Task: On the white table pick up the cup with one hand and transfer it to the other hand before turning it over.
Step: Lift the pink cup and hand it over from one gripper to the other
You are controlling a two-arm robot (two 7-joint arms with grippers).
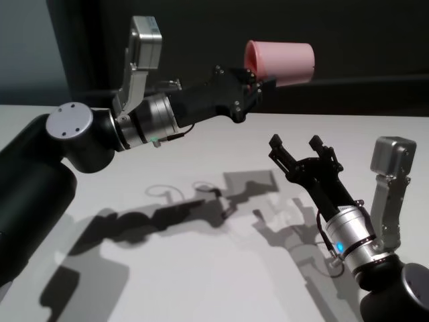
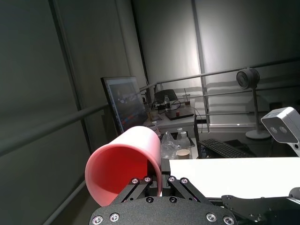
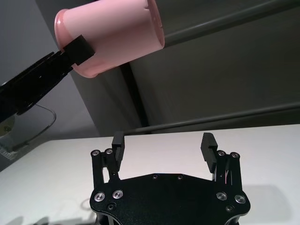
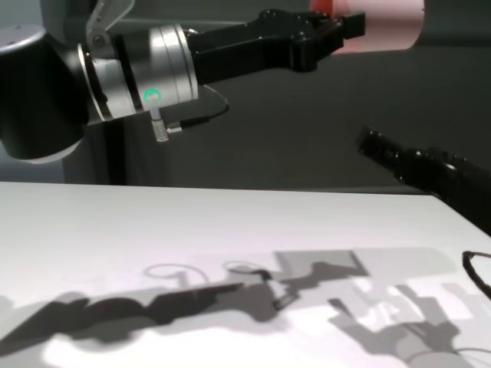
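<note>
Shadows across white table (image 1: 221, 275), seemingly bare.

Monitor (image 2: 125, 102) on far desk; keyboard (image 2: 226, 148) near; fan (image 2: 248, 78) behind.

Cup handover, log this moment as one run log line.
cup: on its side, in the air above white table | left claw: shut on cup rim | right claw: open, below cup, empty | transfer: not yet done
</note>
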